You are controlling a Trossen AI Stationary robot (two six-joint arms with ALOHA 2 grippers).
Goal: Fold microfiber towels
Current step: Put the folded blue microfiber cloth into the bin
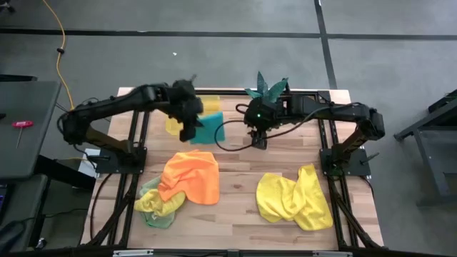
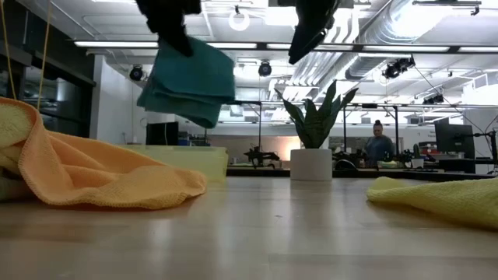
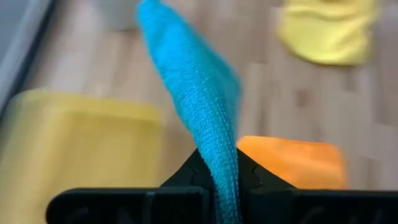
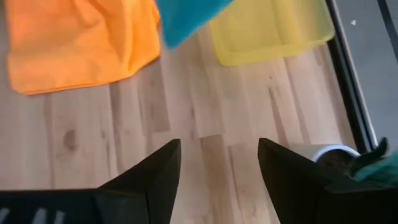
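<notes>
From above, the left gripper (image 1: 190, 123) hangs over the back of the table (image 1: 235, 214) with the teal towel (image 1: 208, 128) trailing just beside it, the yellow bin (image 1: 208, 105) partly under that cloth, while the right gripper (image 1: 258, 137) sits near, a short gap across from it, holding nothing. The orange towel (image 1: 190, 177) lies in front of the left gripper on a light green towel (image 1: 158, 214), and the yellow towel (image 1: 294, 200) lies in front of the right one. At table height, the teal towel (image 2: 189, 80) dangles clear of the wood, folded over itself, below the left gripper; a potted plant (image 2: 313, 148) stands behind. Left wrist: jaws pressed together, pinching the teal cloth (image 3: 202, 93) right between them, bin (image 3: 81, 149) beyond. Right wrist: fingers (image 4: 155, 171) spread wide over bare wood, nothing between. I'd call this the carry of a folded towel; next it needs placing, likely over the bin, then letting go.
</notes>
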